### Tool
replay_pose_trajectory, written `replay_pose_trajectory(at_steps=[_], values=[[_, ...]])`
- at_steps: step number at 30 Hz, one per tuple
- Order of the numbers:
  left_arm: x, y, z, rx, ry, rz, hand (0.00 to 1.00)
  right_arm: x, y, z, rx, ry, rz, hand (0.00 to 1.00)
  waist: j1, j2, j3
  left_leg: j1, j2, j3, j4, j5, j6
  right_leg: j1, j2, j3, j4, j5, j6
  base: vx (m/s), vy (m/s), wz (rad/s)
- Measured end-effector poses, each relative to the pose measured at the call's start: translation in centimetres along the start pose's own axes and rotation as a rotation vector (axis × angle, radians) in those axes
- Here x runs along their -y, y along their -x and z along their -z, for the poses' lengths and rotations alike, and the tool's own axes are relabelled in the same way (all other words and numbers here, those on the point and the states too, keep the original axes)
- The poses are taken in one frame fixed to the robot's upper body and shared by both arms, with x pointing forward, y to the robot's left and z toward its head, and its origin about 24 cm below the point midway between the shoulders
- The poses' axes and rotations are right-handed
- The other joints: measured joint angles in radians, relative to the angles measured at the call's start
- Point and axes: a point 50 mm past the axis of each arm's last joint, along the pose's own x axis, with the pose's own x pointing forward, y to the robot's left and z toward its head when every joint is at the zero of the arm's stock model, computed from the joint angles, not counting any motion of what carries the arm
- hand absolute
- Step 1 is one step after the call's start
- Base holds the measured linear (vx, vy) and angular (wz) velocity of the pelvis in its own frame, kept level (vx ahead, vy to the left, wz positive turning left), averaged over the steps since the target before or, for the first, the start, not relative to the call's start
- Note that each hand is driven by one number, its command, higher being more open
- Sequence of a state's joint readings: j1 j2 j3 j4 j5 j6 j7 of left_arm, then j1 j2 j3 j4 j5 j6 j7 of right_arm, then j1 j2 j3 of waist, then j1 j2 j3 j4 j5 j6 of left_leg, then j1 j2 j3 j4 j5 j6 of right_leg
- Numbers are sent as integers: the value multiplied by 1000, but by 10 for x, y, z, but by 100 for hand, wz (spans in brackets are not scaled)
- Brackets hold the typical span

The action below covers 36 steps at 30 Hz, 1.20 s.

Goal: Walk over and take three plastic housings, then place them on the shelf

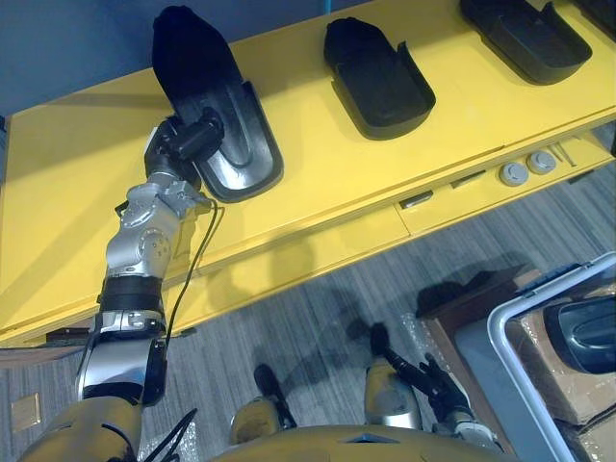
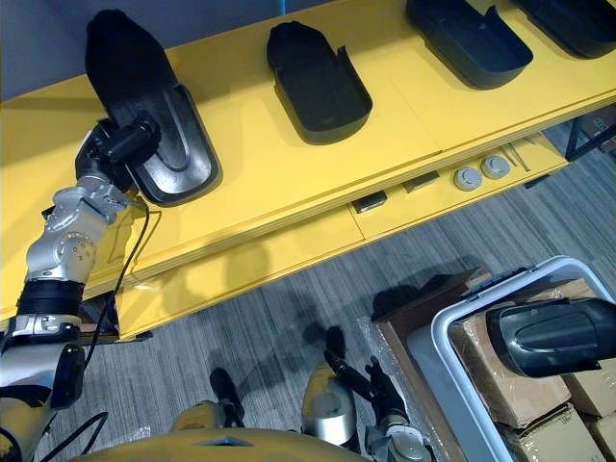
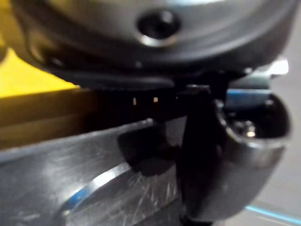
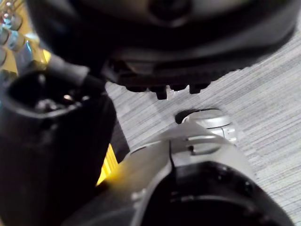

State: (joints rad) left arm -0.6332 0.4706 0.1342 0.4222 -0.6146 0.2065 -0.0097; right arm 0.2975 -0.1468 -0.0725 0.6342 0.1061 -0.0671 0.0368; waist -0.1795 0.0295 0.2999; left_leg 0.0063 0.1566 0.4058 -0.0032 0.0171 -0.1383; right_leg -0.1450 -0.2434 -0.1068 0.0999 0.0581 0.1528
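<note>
My left hand [image 1: 186, 141] sat at the near edge of the leftmost housing [image 1: 207, 96], which was tilted with its far end raised off the yellow shelf [image 1: 337, 168]. My fingers were lost against its dark shell, so I could not tell whether they gripped it or lay straight. A second housing [image 1: 377, 79] and a third housing [image 1: 525, 34] lay well apart further along the shelf to my right, and a fourth housing [image 2: 551, 335] lay in the white-rimmed cart [image 2: 435, 339]. My right hand [image 1: 433, 380] hung low over the grey floor [image 1: 289, 318] with its fingers loosely spread, holding nothing.
</note>
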Motion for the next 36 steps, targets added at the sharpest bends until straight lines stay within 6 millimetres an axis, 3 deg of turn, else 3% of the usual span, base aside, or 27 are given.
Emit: replay_pose_trajectory(at_steps=[7, 8, 17, 25, 36], values=[[3, -10, -11, -46, -81, 0, 0, 0, 0, 2, -8, -19, 4, 100, 9, 2, 9, -7, 1, 1, 0, 4, -1, -10, 1, 1, 7, -1, 1, 0, 0, 0], [0, -11, -13, -60, -90, -2, 100, 0, 0, 4, -13, -19, 4, 100, 7, 2, 9, -6, 1, 1, -1, 4, -1, -9, 1, 1, 7, -1, 1, 0, 0, 0], [-17, -13, -19, -111, -209, -19, 100, 3, 1, 11, -29, -24, 16, 100, -23, 8, 13, 5, 8, 0, -1, 6, -4, 4, 7, 1, 4, 1, 3, 0, 0, 0], [-27, -13, -15, -133, -178, -58, 100, 3, 1, 14, -39, -23, 21, 100, -40, 10, 13, 23, 13, -3, 0, 12, -7, 21, 14, -4, 2, 0, 2, 0, 0, 0], [-40, -12, -6, -132, -58, -308, 100, 1, -3, 16, -43, -28, 32, 100, -76, 21, 12, 36, 16, -2, 1, 13, -7, 25, 20, -2, 5, -5, -7, -4, -2, -2]])
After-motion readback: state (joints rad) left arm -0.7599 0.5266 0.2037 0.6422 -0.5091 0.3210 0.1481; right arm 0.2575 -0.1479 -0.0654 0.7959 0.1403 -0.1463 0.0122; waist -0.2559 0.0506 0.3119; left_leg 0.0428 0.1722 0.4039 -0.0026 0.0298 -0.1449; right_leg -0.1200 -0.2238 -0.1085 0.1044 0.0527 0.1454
